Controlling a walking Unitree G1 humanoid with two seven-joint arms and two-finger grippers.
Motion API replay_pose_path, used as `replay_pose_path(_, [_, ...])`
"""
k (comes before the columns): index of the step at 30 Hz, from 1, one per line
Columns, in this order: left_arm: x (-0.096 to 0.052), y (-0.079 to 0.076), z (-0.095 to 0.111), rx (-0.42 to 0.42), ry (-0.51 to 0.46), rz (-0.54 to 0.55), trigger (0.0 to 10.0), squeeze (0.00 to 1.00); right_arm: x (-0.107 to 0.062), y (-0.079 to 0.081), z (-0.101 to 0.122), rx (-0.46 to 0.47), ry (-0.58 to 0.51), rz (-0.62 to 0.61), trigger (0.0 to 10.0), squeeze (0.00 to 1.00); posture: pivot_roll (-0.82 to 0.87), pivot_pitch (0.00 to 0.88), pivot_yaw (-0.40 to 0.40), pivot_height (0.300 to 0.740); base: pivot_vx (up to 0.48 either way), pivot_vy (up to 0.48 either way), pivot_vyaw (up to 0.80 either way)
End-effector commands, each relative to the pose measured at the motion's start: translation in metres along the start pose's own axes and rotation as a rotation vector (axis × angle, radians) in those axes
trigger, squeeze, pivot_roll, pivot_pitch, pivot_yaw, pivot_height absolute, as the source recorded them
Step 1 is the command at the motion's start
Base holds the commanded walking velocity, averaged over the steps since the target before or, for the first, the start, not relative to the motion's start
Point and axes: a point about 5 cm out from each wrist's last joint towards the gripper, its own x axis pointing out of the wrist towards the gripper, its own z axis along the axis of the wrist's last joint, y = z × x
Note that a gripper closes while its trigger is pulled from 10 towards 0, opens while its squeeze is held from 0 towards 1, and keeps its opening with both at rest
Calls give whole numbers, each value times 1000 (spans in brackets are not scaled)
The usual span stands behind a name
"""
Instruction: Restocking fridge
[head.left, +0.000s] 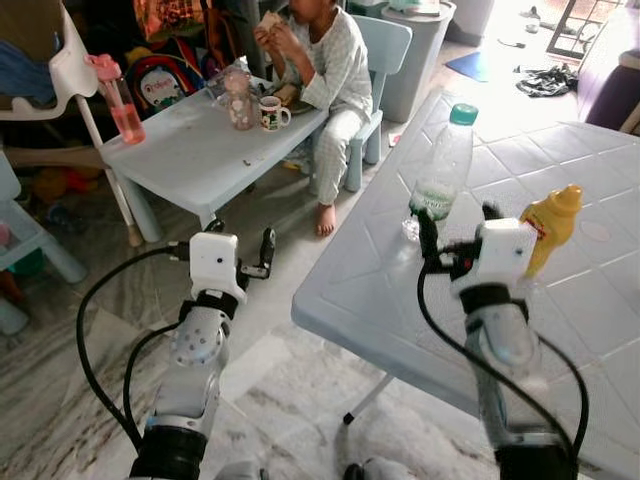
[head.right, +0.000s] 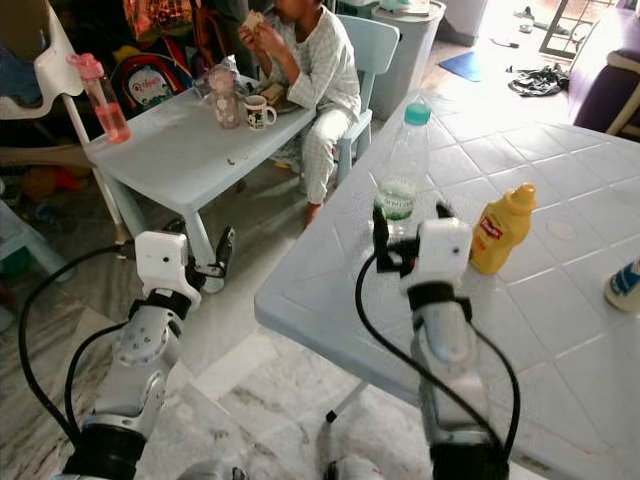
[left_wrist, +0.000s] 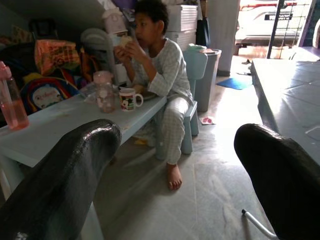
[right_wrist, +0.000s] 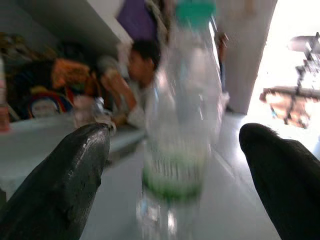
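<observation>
— So where's the water bottle (head.left: 441, 165)?
— Centre-right of frame, upright near the table (head.left: 600, 300) edge, right gripper (head.left: 455, 235) spread apart before it.
— Handling?
— Probably light, thin-walled, tippy; grip mid-body, gently.

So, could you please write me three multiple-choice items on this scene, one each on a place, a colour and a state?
1. Where does the yellow mustard bottle stand?
A. on the floor
B. on the big pale table
C. on the small table

2. What colour is the clear water bottle's cap?
A. red
B. teal green
C. black

3. How are the right gripper's fingers?
A. open, either side of the bottle
C. holding the mustard
B. shut on the bottle

Answers: 1 B, it stands beside the right arm; 2 B, the head views show it; 3 A, the wrist view shows gaps on both sides.
</observation>
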Motion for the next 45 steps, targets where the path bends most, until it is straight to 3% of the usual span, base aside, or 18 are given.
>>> replay_pose_path(1, [0, -3, 2, 6, 1, -15, 10000, 0, 7, -7, 4, -16, -11, 12, 10000, 0, 30, 69, 7, 740, 0, 0, 0])
replay_pose_path(9, [-1, -1, 2, 6, 1, -4, 10000, 0, 39, -20, 38, -40, -113, 8, 10000, 0, 40, 72, 0, 740, 0, 0, 0])
replay_pose_path(16, [-3, -1, 1, 8, 8, -12, 10000, 0, 49, -21, 47, -58, -142, 7, 10000, 0, 40, 77, 4, 740, 0, 0, 0])
replay_pose_path(25, [0, 0, -1, 17, 18, -17, 10000, 0, 82, -24, 56, -61, -105, 9, 10000, 0, 43, 79, 3, 740, 0, 0, 0])
replay_pose_path(29, [-2, -1, -3, 18, 27, -20, 10000, 0, 92, -22, 62, -71, -105, 13, 10000, 0, 47, 80, -2, 740, 0, 0, 0])
replay_pose_path(38, [-2, -1, -4, 18, 27, -20, 10000, 0, 96, -22, 62, -74, -106, 14, 10000, 0, 47, 80, -2, 740, 0, 0, 0])
replay_pose_path(39, [-3, -2, -4, 21, 34, -25, 10000, 0, 99, -19, 62, -62, -76, -12, 2510, 0, 50, 81, -1, 740, 0, 0, 0])
replay_pose_path(45, [-3, -5, -4, 24, 48, -44, 10000, 0, 99, -16, 61, -34, -32, -55, 1961, 0, 48, 81, 2, 740, 0, 0, 0])
